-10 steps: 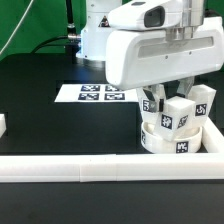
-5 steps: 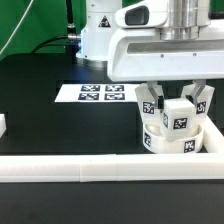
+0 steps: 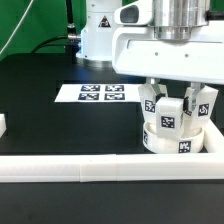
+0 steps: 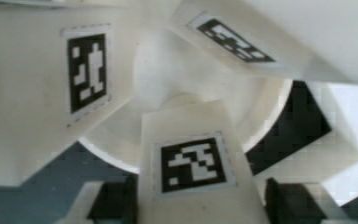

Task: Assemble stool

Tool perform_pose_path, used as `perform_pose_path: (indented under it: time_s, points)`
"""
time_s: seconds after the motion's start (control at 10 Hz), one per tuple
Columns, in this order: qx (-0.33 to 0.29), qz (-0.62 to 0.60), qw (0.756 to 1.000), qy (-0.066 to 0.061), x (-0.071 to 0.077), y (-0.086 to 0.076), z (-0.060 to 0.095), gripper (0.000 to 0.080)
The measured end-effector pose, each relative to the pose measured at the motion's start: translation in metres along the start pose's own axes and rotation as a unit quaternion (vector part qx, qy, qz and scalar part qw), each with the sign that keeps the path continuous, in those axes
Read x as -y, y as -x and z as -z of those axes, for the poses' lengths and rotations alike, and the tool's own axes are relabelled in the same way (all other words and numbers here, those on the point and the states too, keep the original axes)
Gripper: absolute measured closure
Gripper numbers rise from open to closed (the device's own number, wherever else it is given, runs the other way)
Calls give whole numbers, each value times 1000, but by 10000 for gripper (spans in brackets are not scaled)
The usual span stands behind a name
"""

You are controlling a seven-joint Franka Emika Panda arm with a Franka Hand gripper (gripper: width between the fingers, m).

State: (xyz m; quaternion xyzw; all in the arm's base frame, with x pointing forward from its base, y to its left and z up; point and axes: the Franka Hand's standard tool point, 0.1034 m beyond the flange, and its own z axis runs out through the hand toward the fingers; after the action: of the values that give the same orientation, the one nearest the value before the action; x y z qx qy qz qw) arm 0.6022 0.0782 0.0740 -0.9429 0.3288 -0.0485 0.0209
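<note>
Atop seat disc: three leg blocks upright, socketed.

The glossy white plastic robot arm has smooth rounded shells. A grey ribbed metal cylinder sits at its 12 o'clock end. Below hangs the boxy white gripper housing. A small triangular warning sticker marks the white rounded base column.

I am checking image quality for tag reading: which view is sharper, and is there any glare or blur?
Exterior view: even light, the tags on the marker board small and soft, the stool partly shadowed under the arm. Wrist view: leg block tags large and readable, slightly soft; no strong glare.
</note>
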Motion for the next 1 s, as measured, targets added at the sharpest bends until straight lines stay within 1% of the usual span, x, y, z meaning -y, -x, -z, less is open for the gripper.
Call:
perform_pose_path:
  time_s: [0.2, 0.4, 0.5, 0.6, 0.7, 0.8, 0.9, 1.0]
  points:
    - [-1, -55, 998, 1, -2, -2, 0, 456]
    - [-1, -55, 998, 1, -2, -2, 0, 455]
    - [-1, -55, 999, 0, -2, -3, 1, 231]
    - [-1, -42, 999, -2, -2, -6, 8, 174]
    - [1, -36, 999, -7, -1, -9, 22, 157]
    - [4, -34, 999, -12, 0, -10, 34, 157]
    - [2, -34, 999, -13, -1, -10, 35, 151]
    - [3, -34, 999, -11, -1, -9, 32, 151]
